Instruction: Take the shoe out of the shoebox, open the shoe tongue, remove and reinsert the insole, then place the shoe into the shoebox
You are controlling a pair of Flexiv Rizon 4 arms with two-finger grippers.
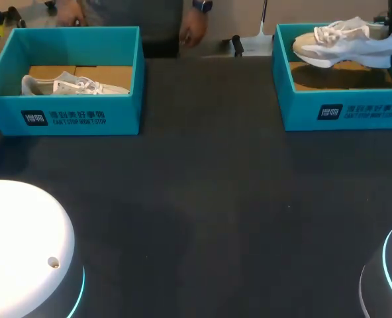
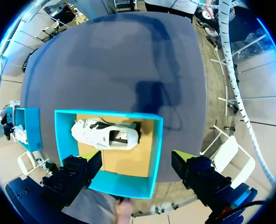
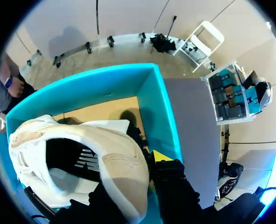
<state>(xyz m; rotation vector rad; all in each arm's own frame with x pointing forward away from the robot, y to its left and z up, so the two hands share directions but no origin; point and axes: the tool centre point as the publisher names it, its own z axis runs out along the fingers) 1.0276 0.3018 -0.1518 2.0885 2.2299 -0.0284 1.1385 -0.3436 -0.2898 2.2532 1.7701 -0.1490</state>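
Your right gripper (image 3: 139,169) holds the white shoe (image 1: 345,43) by the rim of its opening. The jaws are closed on it, though only one yellow tip shows beside the shoe. The shoe hangs over the right shoebox (image 1: 302,114), at the far right of the tabletop (image 1: 202,199), and it is lifted off the cardboard floor. The teal walls of this box stand around it on all sides, and its right wall is just beside your gripper.

Your left gripper (image 2: 135,161) hovers above the left shoebox (image 1: 124,109), at the far left. Its jaws are wide and they touch nothing. The second shoe (image 1: 70,85) stands upright on the floor of that box, close to the wall that faces you.

The two boxes are well apart, with bare dark tabletop between them. The white arm base (image 1: 17,245) stands at the near left.
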